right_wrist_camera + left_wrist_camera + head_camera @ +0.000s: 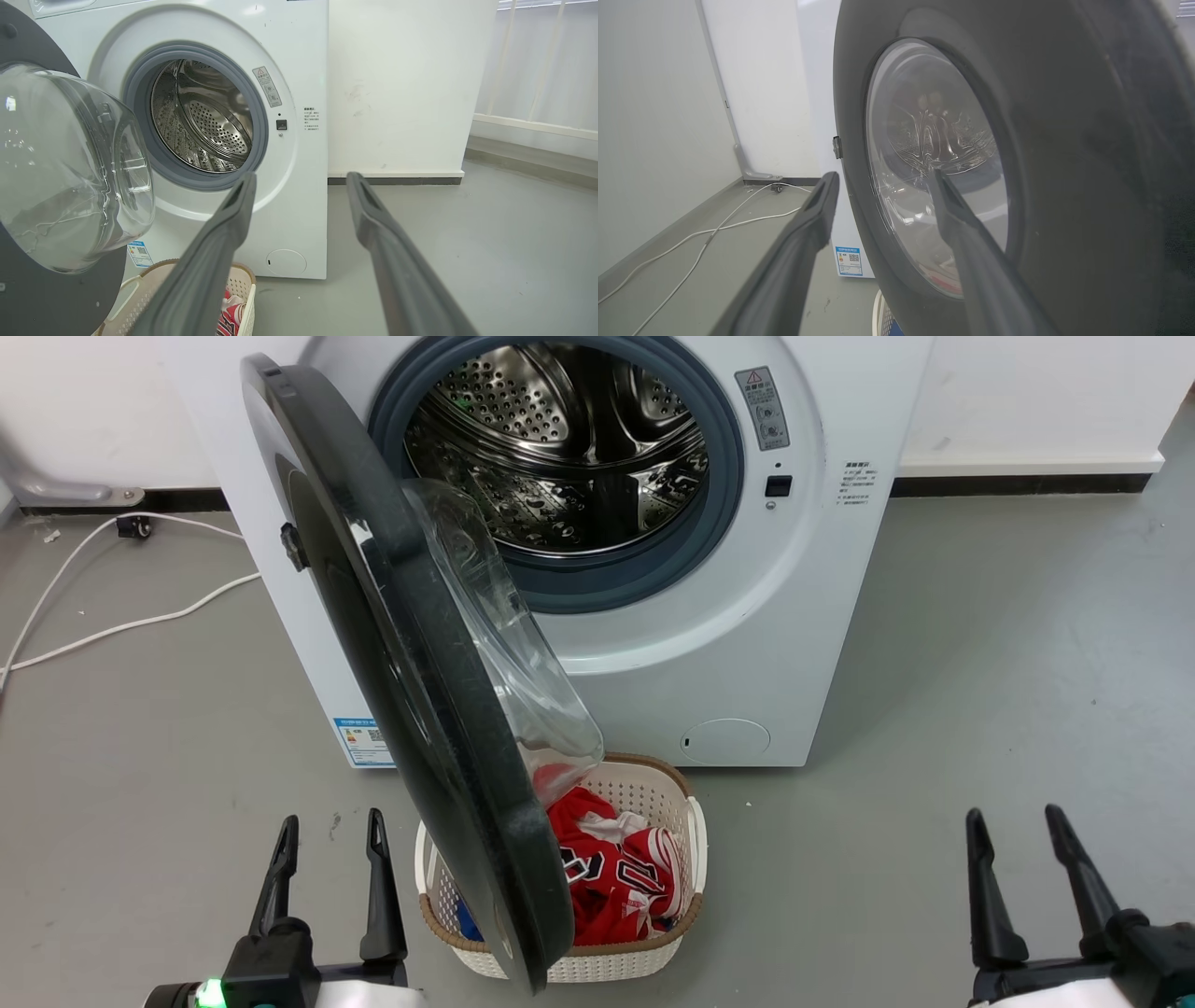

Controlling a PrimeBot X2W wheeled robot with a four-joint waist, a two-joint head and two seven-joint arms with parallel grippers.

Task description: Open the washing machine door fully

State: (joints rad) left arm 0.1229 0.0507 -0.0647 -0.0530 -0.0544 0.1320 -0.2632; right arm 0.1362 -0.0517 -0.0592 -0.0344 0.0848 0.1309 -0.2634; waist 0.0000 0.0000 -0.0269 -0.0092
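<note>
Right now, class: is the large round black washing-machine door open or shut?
Open. The round glossy black door stands swung out from the white boxy washing machine, baring its perforated steel drum.

Tiny print
Blue label (362, 740) and grey warning sticker (761, 408) on the washing machine (794, 644): too small to read. Red shirt (611, 887) shows a 0.

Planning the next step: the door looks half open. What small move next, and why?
Probably sweep the right gripper left to the inner rim of the washing machine door and push: it stands edge-on over the laundry basket, half open, and those jaws are open, touching nothing.
</note>
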